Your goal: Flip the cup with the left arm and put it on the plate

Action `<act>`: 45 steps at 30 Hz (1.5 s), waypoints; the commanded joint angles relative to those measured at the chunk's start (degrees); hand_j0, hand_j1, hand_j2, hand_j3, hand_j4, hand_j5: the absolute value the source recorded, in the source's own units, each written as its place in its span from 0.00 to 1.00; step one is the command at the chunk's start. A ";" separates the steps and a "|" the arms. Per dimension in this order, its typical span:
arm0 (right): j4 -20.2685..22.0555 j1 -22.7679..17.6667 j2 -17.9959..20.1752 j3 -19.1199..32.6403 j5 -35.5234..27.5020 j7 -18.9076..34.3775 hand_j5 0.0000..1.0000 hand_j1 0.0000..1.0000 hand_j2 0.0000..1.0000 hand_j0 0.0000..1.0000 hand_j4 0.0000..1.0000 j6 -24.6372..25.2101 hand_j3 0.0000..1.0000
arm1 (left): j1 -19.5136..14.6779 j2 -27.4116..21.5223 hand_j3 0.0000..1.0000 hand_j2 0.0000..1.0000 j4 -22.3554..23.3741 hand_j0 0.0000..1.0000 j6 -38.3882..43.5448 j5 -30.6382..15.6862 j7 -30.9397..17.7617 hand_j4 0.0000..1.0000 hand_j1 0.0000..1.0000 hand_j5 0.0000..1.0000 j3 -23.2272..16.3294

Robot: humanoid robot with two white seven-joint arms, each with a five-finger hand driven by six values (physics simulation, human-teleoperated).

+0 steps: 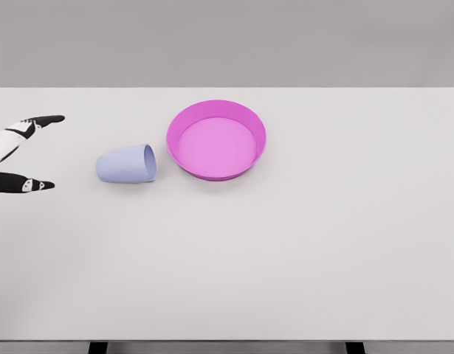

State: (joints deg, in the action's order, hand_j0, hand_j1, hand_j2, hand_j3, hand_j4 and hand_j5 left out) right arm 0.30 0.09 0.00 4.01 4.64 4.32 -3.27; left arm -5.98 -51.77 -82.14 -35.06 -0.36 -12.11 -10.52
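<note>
while spread, left hand hovers.

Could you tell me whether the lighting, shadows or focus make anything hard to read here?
Head view: even, soft light, no glare; faint shadows under the cup and plate; everything sharp; only the left hand is cropped by the picture's edge.

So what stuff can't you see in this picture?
- Left hand, head view: only some fingers show; the left edge cuts off the palm and arm.
- Right hand: out of view altogether.
- Cup: it lies on its side, mouth toward the plate, so most of its inside and its bottom cannot be seen.
- Table: only the dark tops of its legs show at the bottom edge.
</note>
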 commanded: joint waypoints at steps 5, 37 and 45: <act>0.14 -0.97 0.00 0.04 0.02 0.16 1.00 1.00 1.00 1.00 1.00 -0.07 1.00 | -0.09 0.00 1.00 1.00 -0.21 1.00 0.06 -0.25 -0.11 1.00 1.00 1.00 0.59; 0.14 -0.97 0.00 0.04 0.02 0.16 1.00 1.00 1.00 1.00 1.00 -0.07 1.00 | 0.53 -17.93 1.00 1.00 -4.43 1.00 0.06 2.21 -9.78 1.00 1.00 1.00 7.36; 0.14 -0.88 0.00 0.04 0.02 0.16 1.00 1.00 1.00 1.00 1.00 -0.07 1.00 | -0.17 -17.84 1.00 1.00 -7.51 1.00 0.06 4.23 -10.30 1.00 1.00 1.00 3.41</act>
State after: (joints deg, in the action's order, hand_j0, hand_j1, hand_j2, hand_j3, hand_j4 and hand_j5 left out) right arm 0.44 -0.88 0.00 4.04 4.66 4.47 -3.32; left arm -6.59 -69.34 -89.34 -35.09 3.65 -22.31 -6.30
